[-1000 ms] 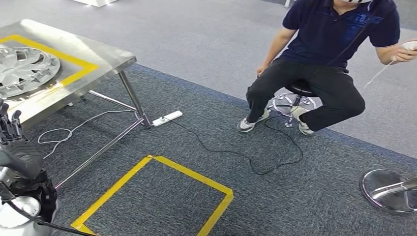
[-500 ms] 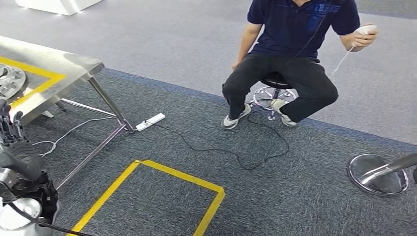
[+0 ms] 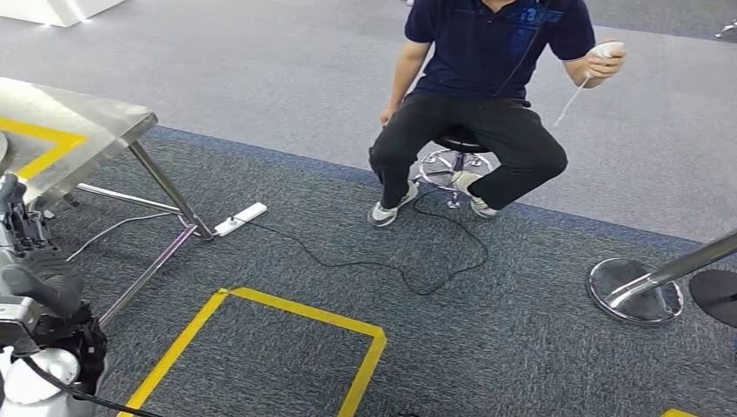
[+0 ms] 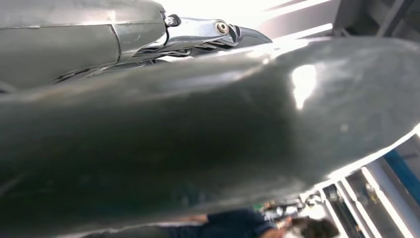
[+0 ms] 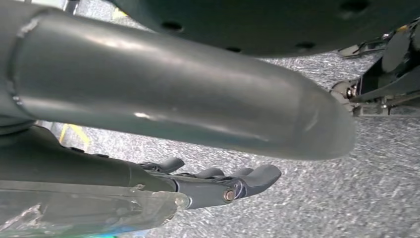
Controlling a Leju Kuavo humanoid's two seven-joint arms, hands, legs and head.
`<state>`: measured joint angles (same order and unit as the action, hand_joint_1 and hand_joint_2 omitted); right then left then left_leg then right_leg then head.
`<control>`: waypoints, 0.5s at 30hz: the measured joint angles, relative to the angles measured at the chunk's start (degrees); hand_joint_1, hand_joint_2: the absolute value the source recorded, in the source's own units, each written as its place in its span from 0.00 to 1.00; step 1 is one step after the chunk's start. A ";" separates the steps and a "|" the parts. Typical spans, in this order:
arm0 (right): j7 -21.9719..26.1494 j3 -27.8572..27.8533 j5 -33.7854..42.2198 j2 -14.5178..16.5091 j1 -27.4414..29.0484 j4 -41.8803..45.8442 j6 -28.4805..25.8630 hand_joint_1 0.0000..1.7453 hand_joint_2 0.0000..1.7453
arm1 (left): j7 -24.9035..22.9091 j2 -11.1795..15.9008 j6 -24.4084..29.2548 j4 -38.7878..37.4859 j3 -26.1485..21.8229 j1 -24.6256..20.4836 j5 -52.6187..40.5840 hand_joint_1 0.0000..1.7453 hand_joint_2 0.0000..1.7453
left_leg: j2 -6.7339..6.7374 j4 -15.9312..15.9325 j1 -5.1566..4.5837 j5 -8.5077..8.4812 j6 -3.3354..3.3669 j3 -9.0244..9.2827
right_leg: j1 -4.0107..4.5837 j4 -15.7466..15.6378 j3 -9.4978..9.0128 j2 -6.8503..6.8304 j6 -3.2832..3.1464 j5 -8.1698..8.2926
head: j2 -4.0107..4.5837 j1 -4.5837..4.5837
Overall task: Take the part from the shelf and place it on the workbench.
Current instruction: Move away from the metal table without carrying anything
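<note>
The steel workbench [image 3: 82, 122], marked with yellow tape, stands at the left edge of the head view. My left hand [image 3: 28, 252] is raised at the lower left, beside the bench's near edge, with its dark fingers [image 3: 17, 217] pointing up and nothing in them. In the left wrist view the thick grey thumb [image 4: 208, 129] covers most of the picture, and one finger [image 4: 218, 29] lies straight beyond it. My right hand [image 5: 218, 186] hangs over the grey carpet, its fingers [image 5: 257, 176] stretched out and holding nothing.
A person [image 3: 487, 78] sits on a stool ahead, holding a small white device. A white power strip [image 3: 241, 218] and a black cable [image 3: 417, 278] lie on the carpet. A yellow tape square [image 3: 287, 347] marks the floor. A chrome round base [image 3: 634, 291] stands at the right.
The camera has swung to the right: the workbench and the silver wheel cover on it slid off to the left, and the seated person shifted left. My left hand keeps its pose.
</note>
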<state>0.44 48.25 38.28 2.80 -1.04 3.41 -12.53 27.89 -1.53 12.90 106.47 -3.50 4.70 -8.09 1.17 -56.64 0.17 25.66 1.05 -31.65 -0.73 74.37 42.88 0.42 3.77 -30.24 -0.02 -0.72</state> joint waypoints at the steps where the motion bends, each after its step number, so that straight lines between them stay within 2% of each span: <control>1: 0.01 0.07 0.01 0.00 0.02 0.00 -0.01 0.00 0.00 | 0.00 0.00 0.03 0.03 0.19 0.03 -0.08 0.00 0.00 | 0.33 -0.01 -0.03 0.08 -0.04 0.10 | 0.01 -2.50 -1.42 -0.21 -0.11 1.51 | 0.00 0.00; 3: 0.03 0.19 0.03 0.02 -0.03 0.00 -0.01 0.00 0.00 | 0.00 0.01 0.11 0.18 0.50 0.08 -0.18 0.00 0.00 | 0.88 -0.15 -0.24 0.36 -0.39 0.32 | 0.21 -10.45 -5.88 -1.62 -0.44 4.64 | 0.00 -0.03; 4: 0.07 0.23 0.08 0.07 -0.11 0.00 -0.02 0.00 0.00 | -0.01 0.03 0.16 0.30 0.59 0.14 -0.20 0.00 0.00 | 1.14 -0.26 -0.41 0.50 -0.66 0.37 | 0.31 -13.39 -7.54 -2.23 -0.72 5.42 | 0.00 0.03; 5: 0.11 0.27 0.16 0.14 -0.21 -0.01 -0.02 0.00 0.00 | -0.03 0.04 0.20 0.38 0.62 0.20 -0.21 0.00 0.00 | 1.44 -0.34 -0.58 0.59 -0.92 0.39 | 0.42 -14.96 -8.38 -2.60 -0.99 5.62 | 0.00 0.09; 7: 0.19 0.35 0.39 0.30 -0.38 -0.08 -0.03 0.00 0.00 | -0.13 0.05 0.25 0.48 0.67 0.28 -0.22 0.00 0.00 | 2.19 -0.31 -0.66 0.64 -1.33 0.40 | 0.52 -15.37 -8.38 -1.95 -1.64 5.55 | 0.00 0.22; 9: 0.18 0.50 0.57 0.37 -0.41 -0.19 -0.03 0.00 0.00 | -0.20 0.05 0.27 0.50 0.78 0.28 -0.26 0.00 0.00 | 1.88 -1.10 -0.48 1.53 -1.86 0.18 | 0.40 -15.53 -8.29 -1.16 -2.23 5.74 | 0.00 0.26; 10: 0.17 0.59 0.62 0.39 -0.40 -0.24 -0.03 0.00 0.00 | -0.20 0.06 0.28 0.52 0.81 0.29 -0.28 0.00 0.00 | 1.23 -2.90 -0.39 2.82 -2.14 -0.58 | 0.27 -15.63 -8.29 -0.82 -2.53 5.86 | 0.00 0.34; 11: 0.16 0.67 0.64 0.42 -0.40 -0.28 -0.03 0.00 0.00 | -0.20 0.09 0.29 0.54 0.82 0.34 -0.30 0.00 0.00 | 0.42 -5.97 -0.31 4.60 -2.36 -1.97 | 0.17 -15.69 -8.25 -0.46 -2.72 5.93 | 0.00 0.46; 13: 0.15 0.80 0.67 0.45 -0.43 -0.38 -0.03 0.00 0.00 | -0.20 0.13 0.32 0.56 0.81 0.50 -0.30 0.00 0.00 | -0.47 -13.54 -0.22 7.93 -2.58 -5.64 | 0.13 -15.69 -8.13 0.34 -2.92 5.98 | 0.00 0.59; 14: 0.15 0.85 0.73 0.47 -0.43 -0.42 -0.02 0.00 0.00 | -0.20 0.13 0.33 0.56 0.81 0.59 -0.30 0.00 0.00 | -0.60 -15.94 -0.19 8.39 -2.61 -6.92 | 0.12 -15.69 -8.11 0.80 -2.93 5.98 | 0.00 0.61; 15: 0.15 0.92 0.84 0.49 -0.43 -0.45 0.01 0.00 0.00 | -0.24 0.13 0.32 0.56 0.81 0.63 -0.30 0.00 0.00 | -0.67 -16.29 -0.16 7.69 -2.62 -7.26 | 0.10 -15.69 -8.13 1.25 -2.92 6.00 | 0.00 0.60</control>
<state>0.59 49.17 39.12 3.28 -1.48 2.96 -12.53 27.65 -1.40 13.22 107.03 -2.69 5.33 -8.39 0.50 -72.92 0.02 33.36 -1.56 -38.91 -0.63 58.68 34.75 1.67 0.85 -24.24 -0.02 -0.12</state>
